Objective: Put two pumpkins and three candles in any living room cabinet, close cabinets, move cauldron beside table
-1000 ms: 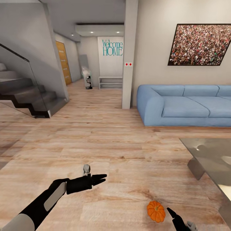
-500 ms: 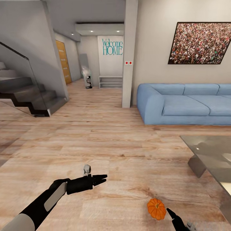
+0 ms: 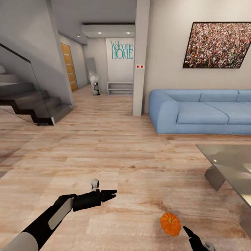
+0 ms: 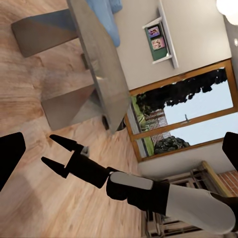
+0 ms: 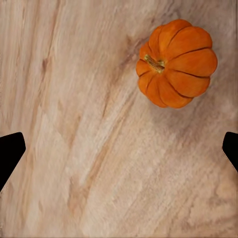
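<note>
- The right tool (image 3: 191, 234) sits at the lower edge of the head view, just beside the pumpkin (image 3: 170, 224) and not touching it; its fingers are spread wide, as the right wrist view shows with a dark tip at each side edge and bare floor between.
- The pumpkin rests on the wooden floor (image 3: 115, 157), upright, with its stem on top; in the right wrist view it (image 5: 176, 63) lies off to one side of the gap between the fingers.
- The left tool (image 3: 108, 194) hangs above the floor to the left of the pumpkin, well apart from it, its two fingers slightly parted and holding nothing.
- In the left wrist view the right tool (image 4: 58, 154) appears with its fingers apart, over the floor.
- A glass tabletop (image 3: 230, 164) on grey legs stands to the right, beyond the pumpkin.
- Further back a blue sofa (image 3: 202, 113) stands against the wall under a framed picture (image 3: 218, 44).
- A staircase (image 3: 31, 104) rises on the far left.
</note>
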